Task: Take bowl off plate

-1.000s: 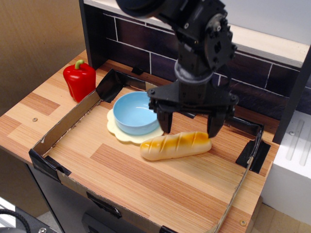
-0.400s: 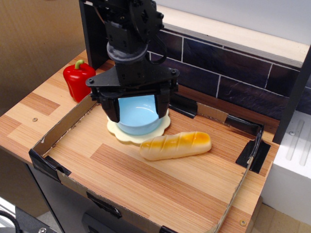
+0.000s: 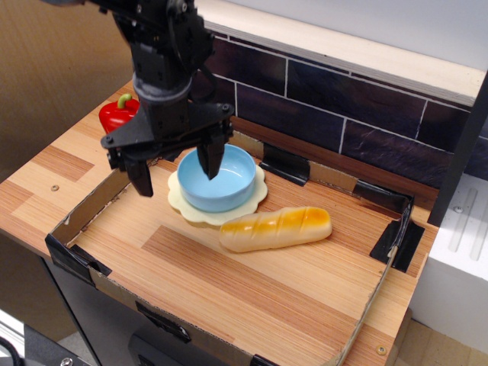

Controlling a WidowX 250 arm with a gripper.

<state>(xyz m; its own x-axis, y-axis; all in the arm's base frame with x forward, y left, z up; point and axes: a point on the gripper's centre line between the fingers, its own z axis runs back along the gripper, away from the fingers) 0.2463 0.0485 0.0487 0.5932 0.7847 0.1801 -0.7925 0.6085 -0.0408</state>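
**Operator:** We have one view only, the overhead-front camera. What do we read from it?

**Technician:** We see the round light-blue plastic bowl (image 3: 218,179) seated on the pale cream plate with the scalloped rim (image 3: 185,207), at about 10 o'clock from the middle of the shallow cardboard tray (image 3: 76,217). The black two-finger gripper (image 3: 176,169) hangs over the bowl's 9 o'clock side. Its jaws are spread wide and hold nothing. One fingertip sits in front of the bowl's inner left wall; the other is outside the rim, above the tray floor between the bowl and the tray's left wall. Whether either touches the bowl, we cannot tell.

**Operator:** How do we execute the grasp well?

**Technician:** We judge that the jaws already straddle the left rim. We recommend lowering until the bowl wall lies between the fingers, then closing on that wall alone, keeping the outer finger clear of the plate's scallops so the plate stays down. Lift straight up before travelling.

**Operator:** Obstructions?

**Technician:** The glossy yellow-orange bread loaf (image 3: 276,228) lies at 4 o'clock of the plate, near it. The red bell pepper (image 3: 114,114) stands outside the tray at 10 o'clock, partly hidden by the arm.
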